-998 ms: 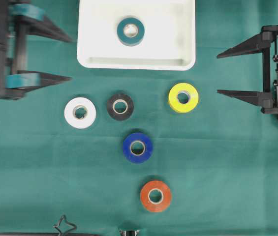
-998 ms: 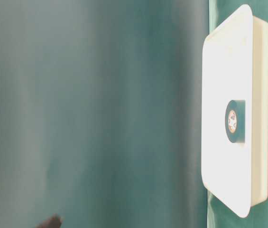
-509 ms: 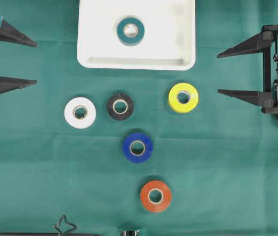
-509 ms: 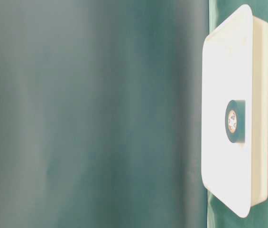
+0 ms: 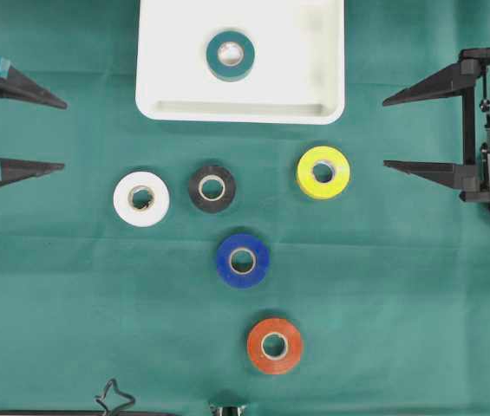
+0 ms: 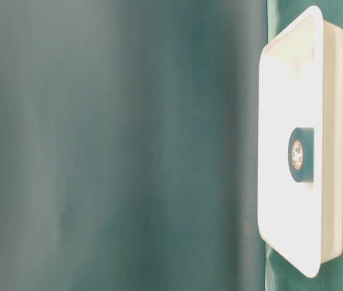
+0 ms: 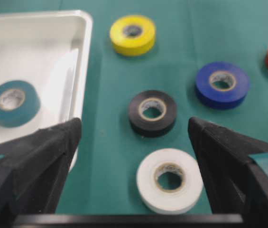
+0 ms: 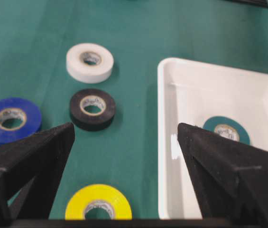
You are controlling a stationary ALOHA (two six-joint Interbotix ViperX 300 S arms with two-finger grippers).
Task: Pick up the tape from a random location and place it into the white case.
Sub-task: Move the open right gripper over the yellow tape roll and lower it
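Note:
The white case (image 5: 240, 111) lies at the top middle of the green cloth, and a teal tape (image 5: 231, 55) lies flat inside it. Several other tapes rest on the cloth below it: white (image 5: 141, 198), black (image 5: 212, 188), yellow (image 5: 323, 172), blue (image 5: 243, 259) and orange-red (image 5: 274, 346). At the left edge my left gripper (image 5: 65, 134) is open and holds nothing, well left of the white tape (image 7: 170, 179). On the right my right gripper (image 5: 383, 131) is open and holds nothing, with the yellow tape (image 8: 98, 203) just ahead of it.
The green cloth (image 5: 71, 303) covers the whole table. A small wire clip (image 5: 114, 399) sits at the bottom edge. In the table-level view, only the case (image 6: 335, 91) with the teal tape (image 6: 302, 154) and an edge of the yellow tape show against blurred cloth.
My left gripper has pulled back to the left, away from the case, and now sits at the left edge, still open. The right gripper and all the tapes have not moved.

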